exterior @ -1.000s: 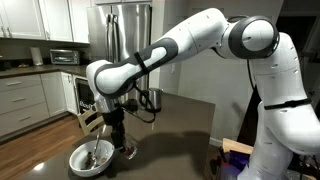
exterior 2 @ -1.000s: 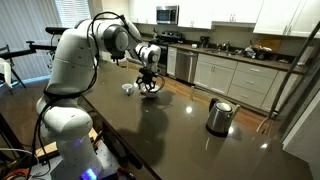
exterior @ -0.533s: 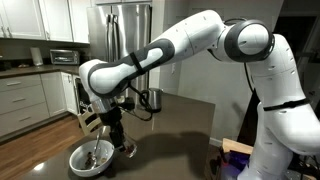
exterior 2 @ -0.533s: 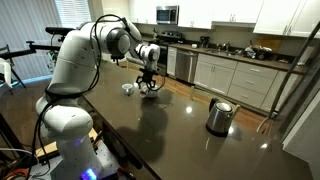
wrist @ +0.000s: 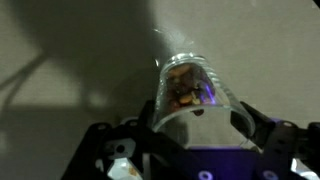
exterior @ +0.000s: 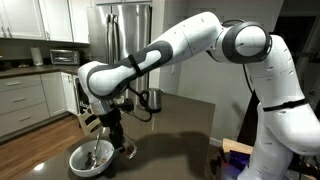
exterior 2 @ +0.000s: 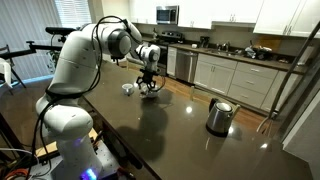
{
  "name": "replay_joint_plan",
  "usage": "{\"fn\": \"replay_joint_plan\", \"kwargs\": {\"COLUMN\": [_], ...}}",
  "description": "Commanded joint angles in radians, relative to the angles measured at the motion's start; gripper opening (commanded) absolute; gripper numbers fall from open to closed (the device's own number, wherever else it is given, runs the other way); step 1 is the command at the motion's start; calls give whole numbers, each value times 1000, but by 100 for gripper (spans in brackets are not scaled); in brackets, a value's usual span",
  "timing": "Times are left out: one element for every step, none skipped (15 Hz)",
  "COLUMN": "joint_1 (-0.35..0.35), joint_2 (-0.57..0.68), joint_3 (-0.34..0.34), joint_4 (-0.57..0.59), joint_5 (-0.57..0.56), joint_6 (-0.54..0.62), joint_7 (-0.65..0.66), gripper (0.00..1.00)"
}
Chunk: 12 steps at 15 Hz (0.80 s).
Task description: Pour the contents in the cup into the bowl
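Kitchen scene: the white Panda arm is leaning slightly farther across the dark table than a second ago, its elbow edging toward the cabinets. In the last half second it is barely moving. The gripper is staying low at the same spot, just beside the white bowl.

The gripper is clasping the cup, its black fingers partly closed and pressing the clear glass from either side. The cup is sitting low by the near rim of the bowl, where a metal spoon is lying. Whether the glass is touching the tabletop cannot be told. The steel kettle is standing well apart, farther back on the table.

The wrist view is clearly showing the contents, small dark brown bits resting inside the glass; in one exterior view they are a blur, in the other too small to make out. An exterior view is putting the kettle in the foreground and the gripper far behind it, with the grip itself too small to read
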Motion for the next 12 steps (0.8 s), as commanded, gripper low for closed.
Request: {"fn": "replay_joint_plan", "kwargs": {"joint_1": [21, 28, 34, 42, 49, 55, 61, 67, 72, 76, 80, 84], "joint_2": [0, 3, 5, 9, 13, 18, 25, 34, 43, 58, 72, 92], "joint_3": [-5, -5, -6, -6, -7, -7, -7, -7, -7, -8, -9, -12], "joint_4": [34, 40, 47, 58, 67, 77, 92, 106, 118, 137, 153, 174], "joint_5": [-55, -74, -91, -110, -129, -144, -157, -171, -182, -190, -198, -203], "joint_6": [-43, -48, -60, -74, -86, -100, -119, -135, -149, -169, -183, -200], "joint_7": [12, 12, 10, 11, 12, 10, 9, 8, 7, 6, 6, 11], "gripper": [55, 55, 55, 55, 55, 55, 55, 55, 55, 55, 55, 55]}}
